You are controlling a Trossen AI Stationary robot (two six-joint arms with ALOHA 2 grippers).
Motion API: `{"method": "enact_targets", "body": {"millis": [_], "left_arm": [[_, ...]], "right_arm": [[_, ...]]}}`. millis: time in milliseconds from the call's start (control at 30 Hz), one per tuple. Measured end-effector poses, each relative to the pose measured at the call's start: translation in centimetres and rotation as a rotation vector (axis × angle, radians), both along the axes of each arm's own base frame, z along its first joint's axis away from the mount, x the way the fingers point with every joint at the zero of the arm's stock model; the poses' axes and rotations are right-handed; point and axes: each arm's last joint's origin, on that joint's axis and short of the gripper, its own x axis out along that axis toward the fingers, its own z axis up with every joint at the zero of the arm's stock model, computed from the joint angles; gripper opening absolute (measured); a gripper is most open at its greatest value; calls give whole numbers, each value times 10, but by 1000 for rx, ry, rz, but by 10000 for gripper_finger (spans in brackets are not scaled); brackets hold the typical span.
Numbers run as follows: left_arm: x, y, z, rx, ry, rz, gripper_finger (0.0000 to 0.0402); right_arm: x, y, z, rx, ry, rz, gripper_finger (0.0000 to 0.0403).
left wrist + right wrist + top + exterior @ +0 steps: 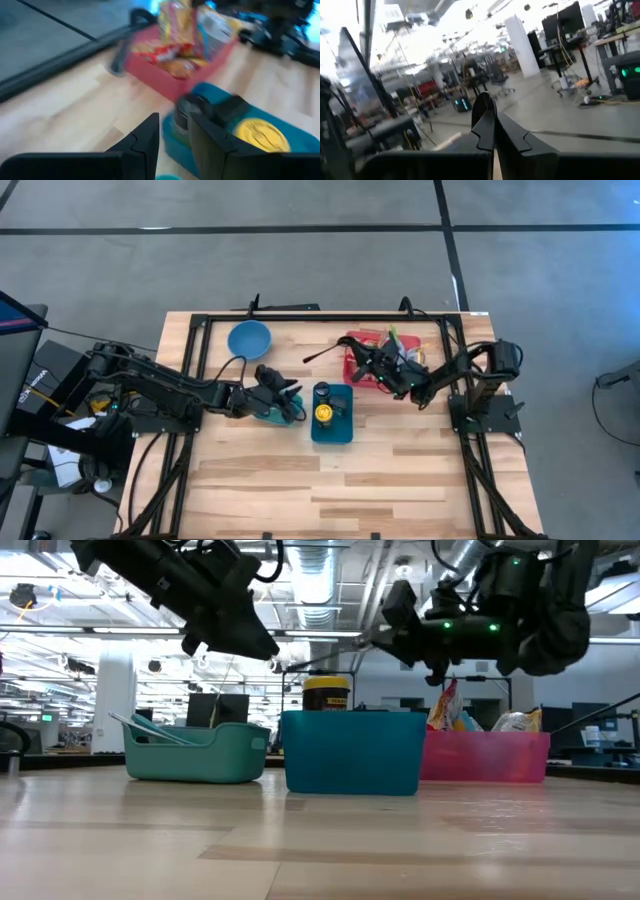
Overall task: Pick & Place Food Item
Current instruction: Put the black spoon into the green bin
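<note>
A red bin (352, 370) at the table's far right holds several food packets (175, 30). To its left a blue bin (355, 755) holds a jar with a yellow lid (323, 414). Left of that stands a teal-green bin (195, 755). My left gripper (172, 120) hangs above the teal-green bin's right end, its fingers a narrow gap apart with nothing between them. My right gripper (395, 615) is shut and hangs above the red bin's left part, pointing slightly upward into the room (487, 107). It is clear of the packets.
A blue bowl (249, 338) sits at the far left of the table. A thin dark rod (320, 355) sticks out past the red bin's left end. Bare wood lies along the table's near half. Black frame rails run along the table's edges.
</note>
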Motion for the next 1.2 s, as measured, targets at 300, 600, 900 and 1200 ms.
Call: {"method": "enact_targets", "body": {"millis": [300, 600, 900, 1200], "left_arm": [[-2, 9, 3, 124, -18, 201, 97], [-5, 43, 4, 61, -90, 178, 97], [-48, 69, -13, -7, -387, -70, 97], [-74, 67, -16, 2, -572, -235, 97]], "right_arm": [[-8, 11, 26, -55, -64, 23, 0], [-12, 16, 39, -113, -71, 23, 0], [-12, 16, 40, -116, -71, 20, 0], [-10, 15, 44, -80, -121, 35, 0]]}}
